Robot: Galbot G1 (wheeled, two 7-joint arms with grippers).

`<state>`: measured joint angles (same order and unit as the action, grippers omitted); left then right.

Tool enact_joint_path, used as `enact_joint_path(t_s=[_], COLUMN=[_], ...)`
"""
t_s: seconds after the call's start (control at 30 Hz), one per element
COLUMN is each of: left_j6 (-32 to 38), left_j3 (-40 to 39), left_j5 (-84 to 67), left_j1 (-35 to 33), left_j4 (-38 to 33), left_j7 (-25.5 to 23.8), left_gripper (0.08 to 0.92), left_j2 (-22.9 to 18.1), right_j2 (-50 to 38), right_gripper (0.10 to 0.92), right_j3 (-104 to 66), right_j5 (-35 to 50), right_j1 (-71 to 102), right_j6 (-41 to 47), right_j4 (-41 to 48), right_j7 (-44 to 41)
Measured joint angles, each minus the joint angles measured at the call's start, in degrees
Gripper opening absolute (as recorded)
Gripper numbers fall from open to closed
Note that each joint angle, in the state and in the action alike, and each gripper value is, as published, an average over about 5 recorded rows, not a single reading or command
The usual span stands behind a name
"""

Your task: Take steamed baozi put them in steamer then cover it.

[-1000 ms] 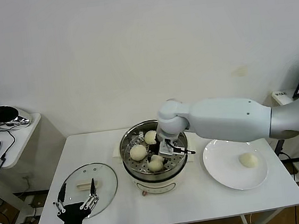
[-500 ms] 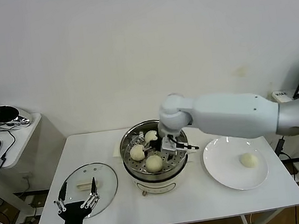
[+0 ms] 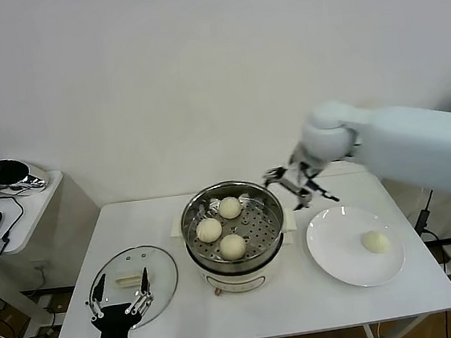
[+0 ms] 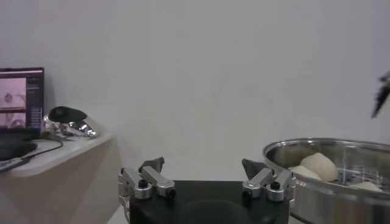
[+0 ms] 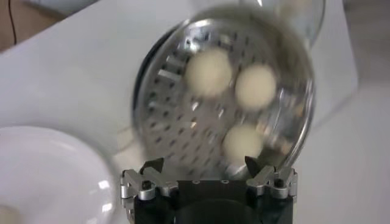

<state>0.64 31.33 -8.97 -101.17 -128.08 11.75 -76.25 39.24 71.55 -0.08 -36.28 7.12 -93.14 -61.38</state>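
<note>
The steamer (image 3: 187, 221) stands mid-table with three baozi on its perforated tray: one at the back (image 3: 229, 207), one at the left (image 3: 208, 230), one at the front (image 3: 233, 246). A fourth baozi (image 3: 375, 241) lies on the white plate (image 3: 338, 242) to the right. My right gripper (image 3: 300, 187) is open and empty, raised between the steamer's right rim and the plate. Its wrist view shows the open gripper (image 5: 207, 167) above the steamer (image 5: 152, 91) and the baozi (image 5: 208, 71). My left gripper (image 3: 120, 301) is open and idle, by the table's front left.
The glass lid (image 3: 160, 277) with a cream handle lies on the table left of the steamer, just beyond my left gripper. A side table (image 3: 28, 210) with a shiny object (image 3: 8, 173) stands far left. The left wrist view shows the steamer's rim (image 4: 304, 146).
My right gripper has let go of a baozi in the steamer, risen out of the pot and moved right toward the plate. The left arm has barely moved.
</note>
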Motion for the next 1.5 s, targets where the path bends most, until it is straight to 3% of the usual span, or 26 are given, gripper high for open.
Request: enact_joint_path(t_s=[0.3,0.6,1.0,1.5], left_j6=[0.06,0.01,-0.03,-0.05], left_j3=[-0.39,-0.15,0.59,1.06], left_j5=[0.16,0.63,0.72,0.64], left_j1=[-0.11,-0.92,-1.93,-1.76], left_j4=[0.2,0.24,-0.36,0.12], left_j7=[-0.04,-0.06,-0.07,-0.07], left_gripper=[0.823,0.823,0.823,0.823], left_j2=[0.2,0.11,-0.01,-0.15], right_j2=[-10.83,-14.55,-11.36,-3.15], right_gripper=[0.823,0.823,0.823,0.822], right_j3=[-11.01,-28.66,-41.71,-46.75], right_j5=[-2.49,-7.91,-14.35,-19.56], right_j1=[12.89,32.86,48.05,52.2], right_j6=[4.34,4.66,3.38,1.97], right_j4=[2.11,7.41,17.07,27.02], right_j7=[-0.59,-0.85,-0.54,1.44])
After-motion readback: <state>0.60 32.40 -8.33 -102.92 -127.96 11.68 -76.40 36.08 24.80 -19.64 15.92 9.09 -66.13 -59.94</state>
